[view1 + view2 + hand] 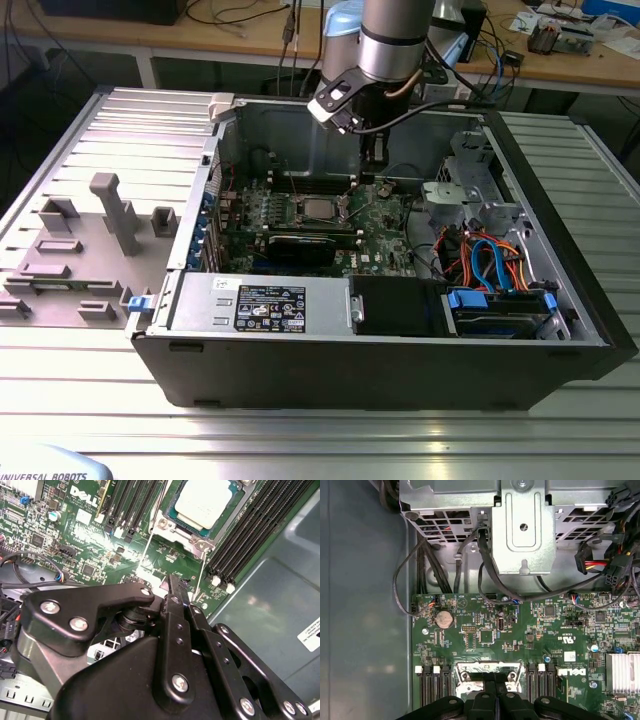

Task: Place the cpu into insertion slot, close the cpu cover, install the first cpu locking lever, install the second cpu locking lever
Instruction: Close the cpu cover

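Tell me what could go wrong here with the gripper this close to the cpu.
The gripper hangs just beside the seated cpu, so a slip might scrape the green motherboard or bend the thin wire lever next to it. Black memory slots flank it closely on both sides; a sideways drift could catch them.
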{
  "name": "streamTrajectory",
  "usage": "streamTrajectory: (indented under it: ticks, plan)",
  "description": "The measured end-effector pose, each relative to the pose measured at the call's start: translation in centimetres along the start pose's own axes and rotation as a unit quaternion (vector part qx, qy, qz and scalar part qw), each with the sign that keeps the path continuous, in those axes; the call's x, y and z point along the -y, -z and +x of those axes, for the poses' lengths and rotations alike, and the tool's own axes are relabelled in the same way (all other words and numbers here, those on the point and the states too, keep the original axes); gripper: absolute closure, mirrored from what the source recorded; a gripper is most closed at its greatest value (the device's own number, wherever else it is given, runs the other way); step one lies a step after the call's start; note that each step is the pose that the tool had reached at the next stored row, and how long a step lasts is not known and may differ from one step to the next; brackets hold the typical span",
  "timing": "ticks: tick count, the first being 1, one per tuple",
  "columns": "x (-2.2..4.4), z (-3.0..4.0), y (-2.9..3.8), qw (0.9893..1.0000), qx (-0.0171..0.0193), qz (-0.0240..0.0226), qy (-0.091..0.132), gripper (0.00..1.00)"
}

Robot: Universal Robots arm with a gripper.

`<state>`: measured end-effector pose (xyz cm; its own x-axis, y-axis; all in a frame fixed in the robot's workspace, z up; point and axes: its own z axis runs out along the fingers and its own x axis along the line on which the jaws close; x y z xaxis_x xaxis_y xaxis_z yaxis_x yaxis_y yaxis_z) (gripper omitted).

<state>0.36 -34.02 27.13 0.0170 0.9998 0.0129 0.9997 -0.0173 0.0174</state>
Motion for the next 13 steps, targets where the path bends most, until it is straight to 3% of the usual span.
streamTrajectory:
  ticks: [13]
  plan:
    - [-0.16, 0.00, 0.00, 1.0000, 0.0000, 0.0000, 0.000, 0.89]
